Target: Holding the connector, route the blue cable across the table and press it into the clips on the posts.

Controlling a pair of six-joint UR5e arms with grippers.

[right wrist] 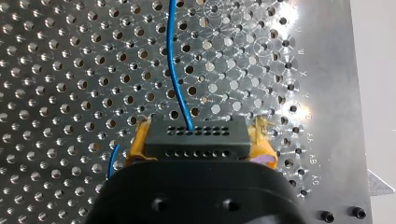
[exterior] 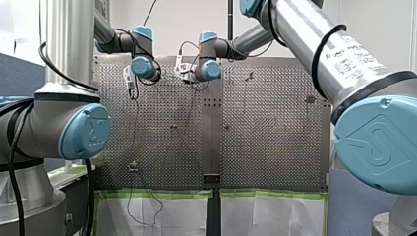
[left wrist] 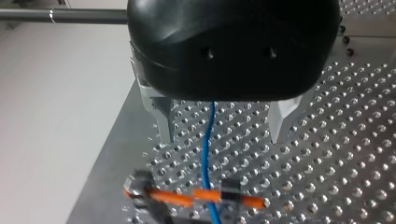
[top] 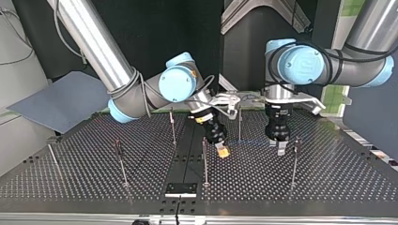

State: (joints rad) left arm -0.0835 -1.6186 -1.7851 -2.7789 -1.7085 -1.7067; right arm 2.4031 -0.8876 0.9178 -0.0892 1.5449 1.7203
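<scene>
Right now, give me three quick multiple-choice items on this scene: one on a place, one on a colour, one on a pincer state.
1. In the left wrist view, the blue cable runs:
A) round one finger of my left pincer
B) between its fingers
C) outside both fingers

2. The pads of my right pincer are:
A) green
B) white
C) yellow

3. My right pincer is:
A) shut on the black connector
B) open above it
C) shut on nothing

Key:
1 B: the cable passes down the gap and touches neither metal finger.
2 C: yellow shows on each side of the connector.
3 A: the pads clamp the connector's two ends.
</scene>
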